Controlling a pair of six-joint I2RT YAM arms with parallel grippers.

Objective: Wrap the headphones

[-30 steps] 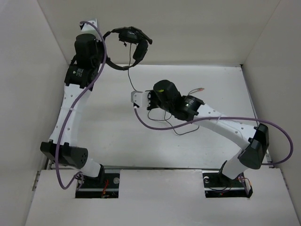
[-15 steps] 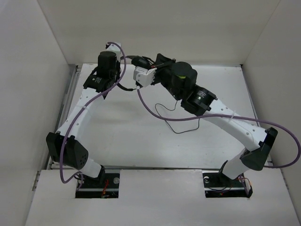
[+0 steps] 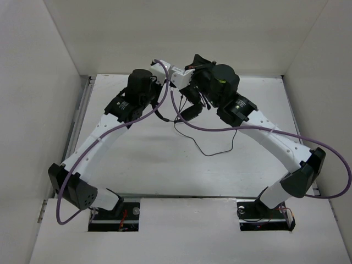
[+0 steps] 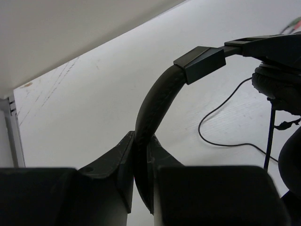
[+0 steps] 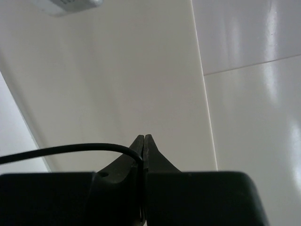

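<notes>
The black headphones hang in the air between the two arms. One earcup [image 3: 188, 113] shows in the top view. My left gripper [image 4: 141, 141] is shut on the padded headband [image 4: 160, 96]. The headband arcs up to a slider [image 4: 200, 63] and an earcup [image 4: 277, 82] at the right. In the top view the left gripper [image 3: 158, 103] is mostly hidden under its wrist. My right gripper [image 5: 143, 141] is shut on the thin black cable [image 5: 61, 149] and points at the back wall [image 3: 197, 59]. The rest of the cable [image 3: 212, 149] trails in loops on the table. The plug is not visible.
Thick purple robot cables [image 3: 220, 130] loop from both wrists over the middle of the table. White walls [image 3: 55, 82] enclose the left, back and right sides. The white table surface [image 3: 137, 159] lies below both arms.
The left arm has carried the headphones from the back left corner toward the middle. The right gripper has risen from the table centre toward the back wall with the cable, beside the left wrist.
</notes>
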